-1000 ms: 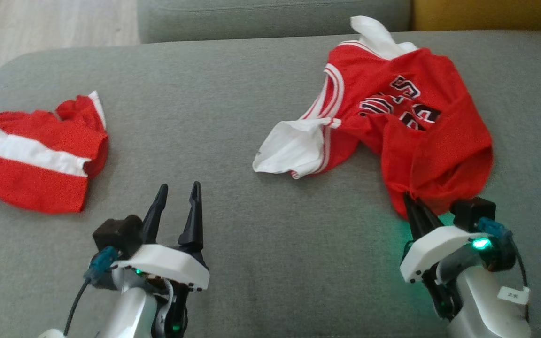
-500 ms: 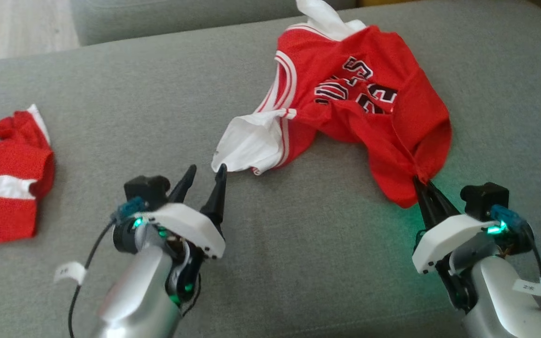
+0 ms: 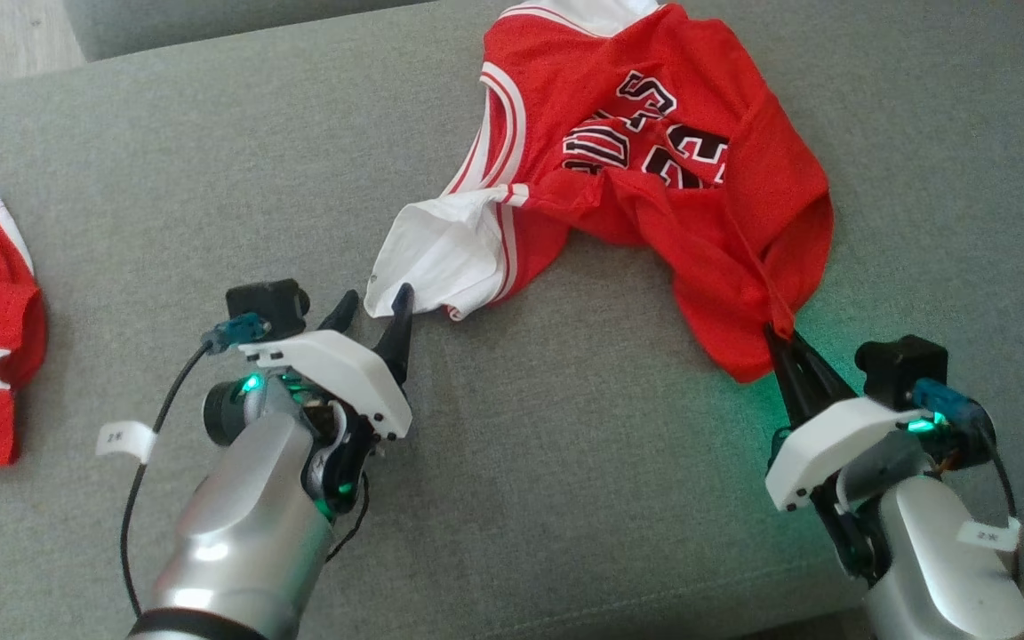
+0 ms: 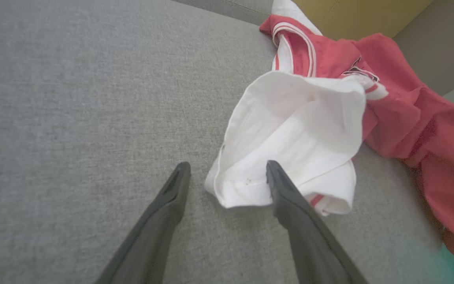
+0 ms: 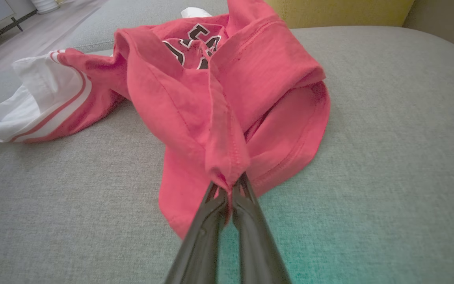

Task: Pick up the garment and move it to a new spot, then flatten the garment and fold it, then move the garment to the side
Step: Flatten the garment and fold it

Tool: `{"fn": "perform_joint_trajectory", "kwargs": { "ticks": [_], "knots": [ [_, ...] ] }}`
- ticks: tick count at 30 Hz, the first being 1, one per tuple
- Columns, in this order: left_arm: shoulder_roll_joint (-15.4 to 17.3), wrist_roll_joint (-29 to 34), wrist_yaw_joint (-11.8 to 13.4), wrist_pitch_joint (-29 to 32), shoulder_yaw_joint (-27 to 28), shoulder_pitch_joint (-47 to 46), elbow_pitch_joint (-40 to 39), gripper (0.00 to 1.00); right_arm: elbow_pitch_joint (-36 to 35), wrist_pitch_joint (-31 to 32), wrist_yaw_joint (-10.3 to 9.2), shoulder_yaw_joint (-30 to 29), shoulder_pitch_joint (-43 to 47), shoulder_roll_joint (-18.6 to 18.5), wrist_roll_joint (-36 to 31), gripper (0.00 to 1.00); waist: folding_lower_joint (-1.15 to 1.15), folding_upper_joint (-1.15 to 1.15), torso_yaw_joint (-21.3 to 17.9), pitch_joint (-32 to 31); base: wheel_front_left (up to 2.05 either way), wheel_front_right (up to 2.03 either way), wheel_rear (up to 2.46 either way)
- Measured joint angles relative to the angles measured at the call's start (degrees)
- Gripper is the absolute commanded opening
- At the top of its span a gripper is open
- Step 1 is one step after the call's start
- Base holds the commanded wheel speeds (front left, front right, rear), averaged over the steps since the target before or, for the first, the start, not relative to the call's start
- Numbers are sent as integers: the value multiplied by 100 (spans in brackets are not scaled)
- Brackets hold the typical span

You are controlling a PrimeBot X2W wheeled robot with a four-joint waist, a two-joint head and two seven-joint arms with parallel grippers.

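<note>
Left pincer (image 3: 376, 296) advanced to crumpled red-and-white jersey (image 3: 699, 222), black lettering

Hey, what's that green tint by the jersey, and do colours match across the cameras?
Head view: a green light by the right claw glows onto the grey cushion; jersey saturated red. Right wrist view: same green tint on the cushion, jersey washed out to pink. Left wrist view: jersey pinkish too, teal tint at lower right corner.

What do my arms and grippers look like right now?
The left gripper and right gripper match: two long black tapered fingers, white housing, black camera block with blue connector, green light, silver forearm, white tag. A black cable trails from the left one.
</note>
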Motion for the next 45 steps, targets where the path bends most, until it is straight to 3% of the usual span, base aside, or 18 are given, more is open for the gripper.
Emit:
{"fn": "perform_joint_trajectory", "kwargs": {
  "ticks": [9,10,11,12,23,29,37,45],
  "knots": [
    [-14,-193,-18,-43,-198,-254,387,100,0,-12,0,2,-103,9,0,0,0,0,17,46,0,0,0],
    [-15,-227,-16,-43,-225,-271,405,82,3,-15,0,0,-103,9,0,0,0,0,23,47,0,0,0],
    [-15,-255,-16,-44,-258,-282,425,35,8,-16,0,-4,-103,9,0,0,0,0,29,51,0,0,0],
    [-18,-287,-16,-45,-280,-299,457,0,13,-16,0,-9,-103,10,0,0,0,0,36,55,0,0,0],
    [-29,-452,-10,-285,-468,-395,732,0,105,-91,0,-136,-194,1,-2,0,0,0,124,-62,0,0,0],
    [98,-226,291,-649,-349,-453,531,0,68,-207,0,-259,-311,-122,-107,0,-1,0,212,-290,0,0,0],
    [530,536,753,-698,486,-398,-1210,0,-309,-212,0,-93,-831,-671,211,0,-1,0,380,-766,0,0,0],
    [781,1029,892,-699,1067,38,-2735,0,-539,164,0,-86,-1410,-1165,777,0,-1,0,580,-1338,0,0,0]
  ]
}}
